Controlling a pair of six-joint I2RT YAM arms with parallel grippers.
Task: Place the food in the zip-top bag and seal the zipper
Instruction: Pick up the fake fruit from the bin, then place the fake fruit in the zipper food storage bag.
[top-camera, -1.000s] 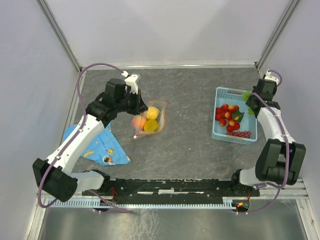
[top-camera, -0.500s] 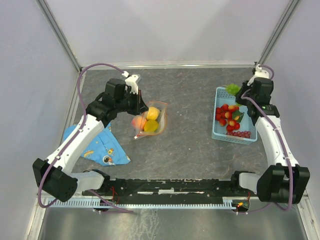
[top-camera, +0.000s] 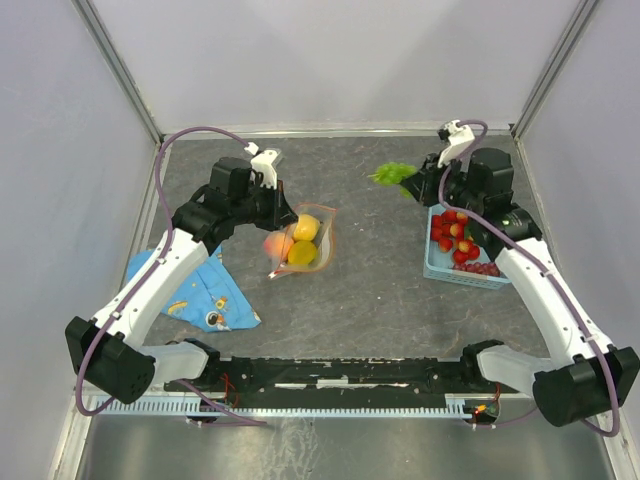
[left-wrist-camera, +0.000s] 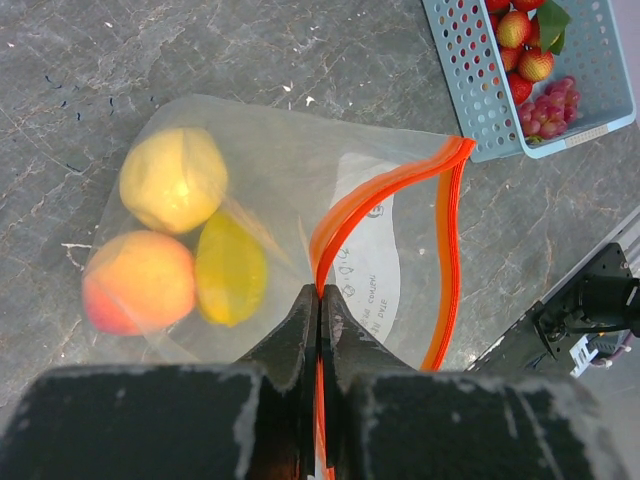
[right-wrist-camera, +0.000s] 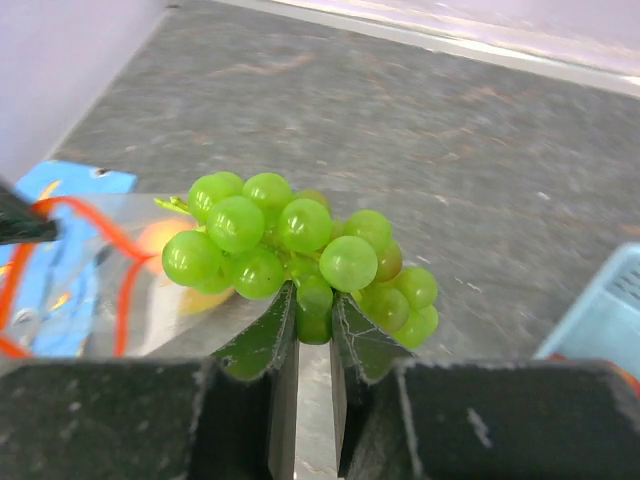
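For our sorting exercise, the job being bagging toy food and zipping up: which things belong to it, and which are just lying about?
Belong to the job: zip-top bag, zipper, green grape bunch, lemons, peach, strawberries, purple grapes.

Just lying about: blue patterned cloth, light-blue basket.

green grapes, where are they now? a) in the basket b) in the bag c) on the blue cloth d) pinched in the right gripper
d: the green grapes are clamped in the right gripper, up in the air between the basket and the bag.
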